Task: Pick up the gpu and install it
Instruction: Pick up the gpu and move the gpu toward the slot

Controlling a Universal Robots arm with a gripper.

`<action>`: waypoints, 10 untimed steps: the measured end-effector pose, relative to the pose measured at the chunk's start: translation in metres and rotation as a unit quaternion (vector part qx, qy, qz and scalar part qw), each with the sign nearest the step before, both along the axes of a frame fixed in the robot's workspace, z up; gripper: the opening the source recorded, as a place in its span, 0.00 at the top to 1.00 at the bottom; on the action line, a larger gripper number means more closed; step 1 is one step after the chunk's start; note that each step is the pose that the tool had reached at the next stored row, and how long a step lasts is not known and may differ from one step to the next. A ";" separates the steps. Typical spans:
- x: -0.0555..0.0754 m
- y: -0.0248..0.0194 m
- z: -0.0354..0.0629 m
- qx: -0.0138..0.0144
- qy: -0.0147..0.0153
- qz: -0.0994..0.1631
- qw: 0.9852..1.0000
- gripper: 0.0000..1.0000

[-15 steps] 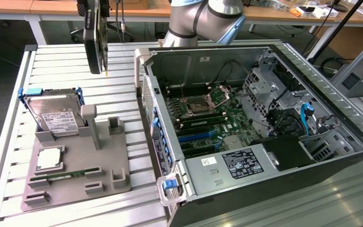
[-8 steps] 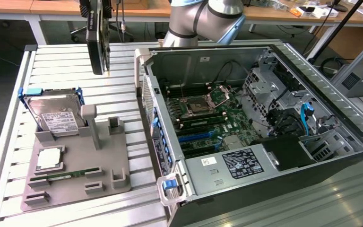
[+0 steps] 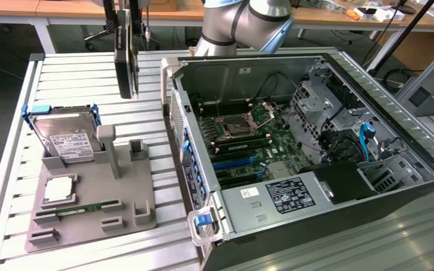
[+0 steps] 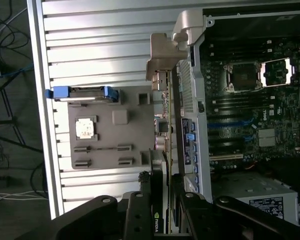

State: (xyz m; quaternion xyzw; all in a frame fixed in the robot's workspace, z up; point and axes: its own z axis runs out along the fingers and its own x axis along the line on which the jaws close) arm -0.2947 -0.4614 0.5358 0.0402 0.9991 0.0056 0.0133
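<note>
Wrist view: the gpu (image 4: 163, 125) is being clamped edge-on between the jaws of the gripper (image 4: 165, 214), its long axis running straight out from them to its silver bracket (image 4: 161, 62). It is being held above the grey tray (image 4: 97, 150), just beside the case wall (image 4: 197, 90), which is standing between the card and the motherboard (image 4: 250, 100).

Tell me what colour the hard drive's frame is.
The hard drive's frame is blue; the exterior view shows it best.
</note>
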 end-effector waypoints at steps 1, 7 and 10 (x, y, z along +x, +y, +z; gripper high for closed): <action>0.000 0.0000 -0.0025 0.000 0.000 -0.001 1.000 0.73; 0.002 -0.0015 -0.0167 0.000 0.000 -0.007 1.000 0.73; 0.004 -0.0024 -0.0239 0.000 0.000 -0.008 1.000 0.73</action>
